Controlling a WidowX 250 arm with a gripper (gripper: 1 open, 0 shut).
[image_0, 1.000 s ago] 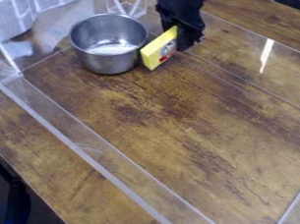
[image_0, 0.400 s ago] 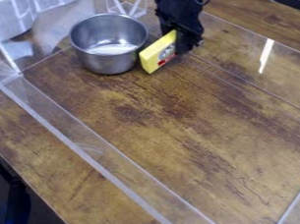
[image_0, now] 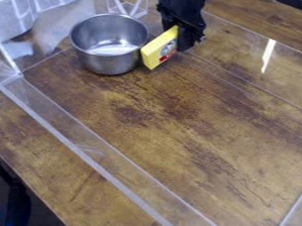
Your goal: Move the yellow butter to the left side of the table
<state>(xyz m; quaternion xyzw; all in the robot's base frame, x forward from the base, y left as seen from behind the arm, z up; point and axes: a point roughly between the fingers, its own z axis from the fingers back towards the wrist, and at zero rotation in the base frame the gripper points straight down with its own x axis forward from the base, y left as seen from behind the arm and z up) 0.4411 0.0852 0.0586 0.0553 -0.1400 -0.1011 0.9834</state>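
The gripper (image_0: 189, 46) is closed on the yellow butter (image_0: 159, 50), so lift it gently clear of the steel bowl (image_0: 108, 42) before sliding away.

1. I see a dark brown wood-grain surface (image_0: 179, 137) with worn, paler streaks, enclosed by clear acrylic walls (image_0: 72, 138).
2. A steel bowl (image_0: 108, 42) sits on the surface near its far left corner, open side up.
3. The yellow butter (image_0: 160, 49) lies just beside the bowl on its right, close to the far edge, its white-and-red label facing me.
4. From my view, I cannot tell whether butter and bowl touch.
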